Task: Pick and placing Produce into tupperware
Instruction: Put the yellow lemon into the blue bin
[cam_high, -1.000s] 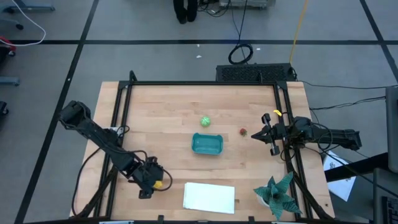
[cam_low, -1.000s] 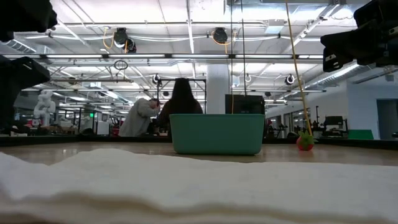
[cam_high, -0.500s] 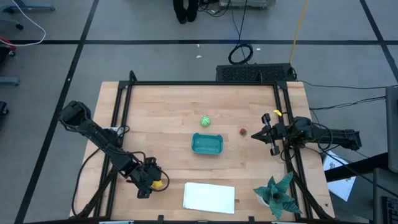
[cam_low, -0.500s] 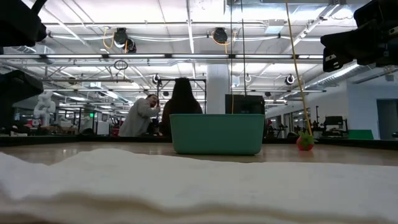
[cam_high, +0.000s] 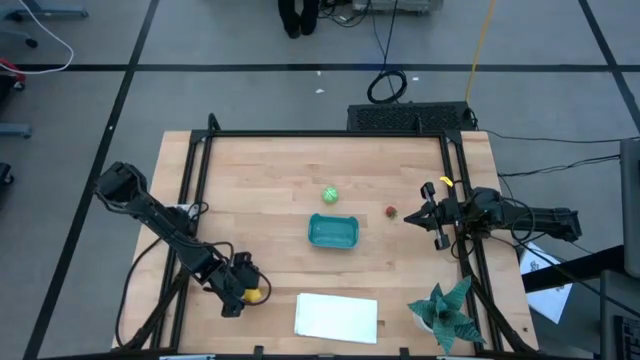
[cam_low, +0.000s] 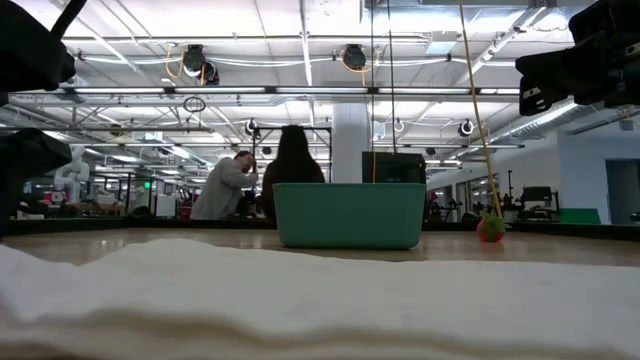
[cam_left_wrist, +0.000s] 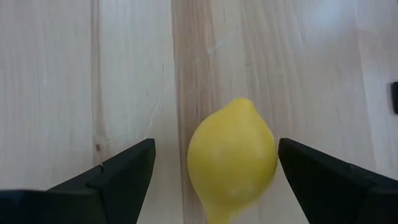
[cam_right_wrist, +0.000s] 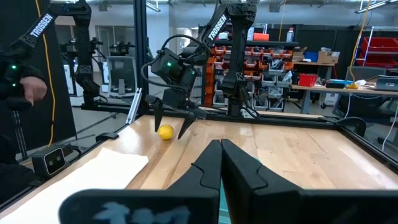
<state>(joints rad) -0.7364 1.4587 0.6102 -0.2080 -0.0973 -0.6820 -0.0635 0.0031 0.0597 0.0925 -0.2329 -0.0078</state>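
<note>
The yellow lemon (cam_left_wrist: 231, 163) lies on the wooden table near its front left; it also shows in the high view (cam_high: 256, 294). My left gripper (cam_left_wrist: 216, 143) is open with one finger on each side of the lemon, touching nothing I can see. The light green ball (cam_high: 329, 194) and the small dark red piece (cam_high: 391, 211) rest on the table. The teal tub (cam_high: 333, 231) stands at mid-table. My right gripper (cam_right_wrist: 219, 144) is shut and empty, just right of the red piece (cam_low: 490, 228).
A flat white cloth (cam_high: 337, 316) lies at the table's near edge, between the lemon and a spiky teal plant (cam_high: 447, 312) at the near right corner. A black frame rail (cam_high: 195, 190) runs along the table's sides. People stand in the room beyond the table.
My left gripper has come slightly lower; the lemon has stayed where it was.
</note>
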